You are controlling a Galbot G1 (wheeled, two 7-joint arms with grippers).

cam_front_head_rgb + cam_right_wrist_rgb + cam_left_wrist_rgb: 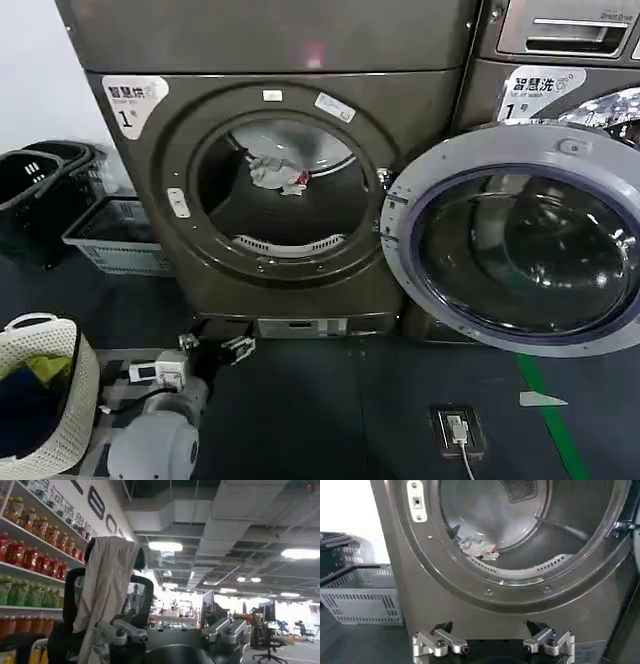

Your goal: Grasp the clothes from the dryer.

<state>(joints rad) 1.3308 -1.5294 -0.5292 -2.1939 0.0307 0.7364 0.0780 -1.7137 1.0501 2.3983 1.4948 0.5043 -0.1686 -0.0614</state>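
Observation:
The dryer (300, 60) is a bronze-grey front-loader with its round mouth open onto a dark drum. The clothes (278, 172), a small white and grey bundle with a red patch, lie low at the back of the drum. In the left wrist view the clothes (477, 548) sit well beyond the dryer's rim (520, 582). My left gripper (217, 345) hangs low in front of the dryer's base, below the mouth. Seen from its wrist, the left gripper (490, 628) is open and empty. My right gripper (172, 625) points away into the room, open and holding nothing.
The dryer door (520, 240) stands swung open to the right, across a second machine (560, 60). A grey crate (115, 235) and black baskets (30, 190) sit left of the dryer. A white lattice basket (40, 400) with dark garments is near my left arm. A floor socket (457, 430) lies ahead.

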